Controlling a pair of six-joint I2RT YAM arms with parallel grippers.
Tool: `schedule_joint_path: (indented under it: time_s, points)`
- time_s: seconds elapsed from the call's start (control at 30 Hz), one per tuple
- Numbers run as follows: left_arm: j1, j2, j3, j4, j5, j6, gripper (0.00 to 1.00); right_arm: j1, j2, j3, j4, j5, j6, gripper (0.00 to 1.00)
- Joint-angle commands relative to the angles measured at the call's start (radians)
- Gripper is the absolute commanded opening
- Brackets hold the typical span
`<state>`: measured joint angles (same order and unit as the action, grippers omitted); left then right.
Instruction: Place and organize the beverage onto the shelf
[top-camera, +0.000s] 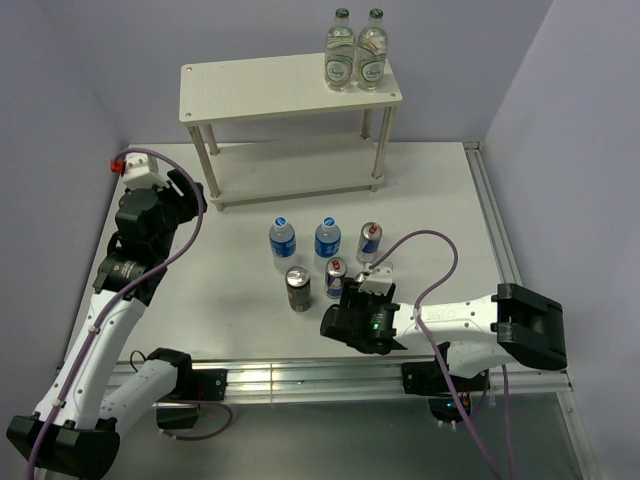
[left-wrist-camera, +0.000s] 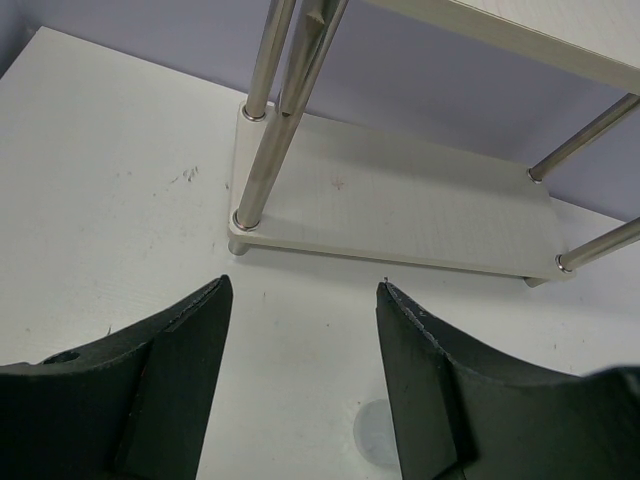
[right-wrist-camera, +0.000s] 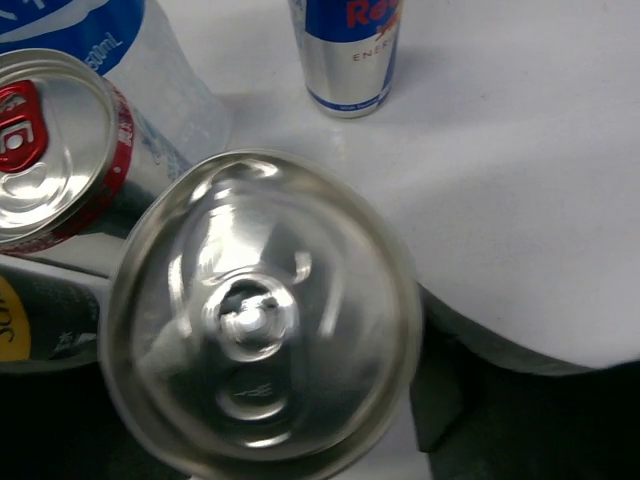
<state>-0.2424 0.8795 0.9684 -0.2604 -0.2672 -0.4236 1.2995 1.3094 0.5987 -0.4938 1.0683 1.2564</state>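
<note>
**Right arm reaches for a can as six drinks wait in front of the shelf.** The right gripper (top-camera: 365, 292) sits low at the near edge of the cluster with a can (right-wrist-camera: 260, 320) between its fingers, the plain silver lid filling the wrist view. Dark finger surfaces flank the can closely. Whether they press on it cannot be told, and the can's side and label are hidden.

This can stands nearest the arm, so taking it first would probably spare the neighbours a knock. The other drinks stand upright on the table (top-camera: 440, 200), none of them on the shelf (top-camera: 290, 85). They are two water bottles (top-camera: 283, 243), a blue-and-silver can (right-wrist-camera: 345, 50), a red-rimmed can (right-wrist-camera: 50, 140) and a dark can (top-camera: 298, 288).

The left gripper (left-wrist-camera: 305, 290) hovers over bare table facing the lower board (left-wrist-camera: 400, 210). Its fingers are partly apart with nothing between them, apparently waiting out of the way.

Two green-capped bottles (top-camera: 355, 55) fill the right end of the top board, leaving the rest free.

Legible writing is scant. The blue-and-silver can shows red letters "Re" above "ENERGY". One water bottle's blue label carries white print cut off by the frame. The dark can bears dark characters on a yellow patch, too cropped to read.
</note>
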Motion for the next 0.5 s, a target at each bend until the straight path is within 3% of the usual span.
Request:
schedule_joint_path:
  time_s: [0.0, 0.03, 0.1, 0.2, 0.37, 0.47]
  points:
    - [0.005, -0.014, 0.0, 0.018, 0.009, 0.009, 0.65, -0.006, 0.022, 0.024, 0.003, 0.082, 0.046, 0.67]
    - [0.005, -0.014, 0.0, 0.018, 0.011, 0.009, 0.65, -0.006, 0.031, 0.026, -0.011, 0.085, 0.057, 0.61]
    - [0.005, -0.013, 0.0, 0.016, 0.011, 0.011, 0.65, -0.008, 0.039, 0.035, -0.053, 0.084, 0.087, 0.3]
    - [0.005, -0.014, 0.0, 0.016, 0.013, 0.009, 0.65, -0.006, 0.028, 0.079, -0.141, 0.076, 0.161, 0.0]
    - [0.005, -0.017, 0.0, 0.016, 0.014, 0.011, 0.65, 0.026, -0.042, 0.232, -0.423, 0.081, 0.245, 0.0]
    - [0.006, -0.014, 0.004, 0.015, 0.019, 0.011, 0.65, 0.038, -0.18, 0.312, -0.444, 0.079, 0.093, 0.0]
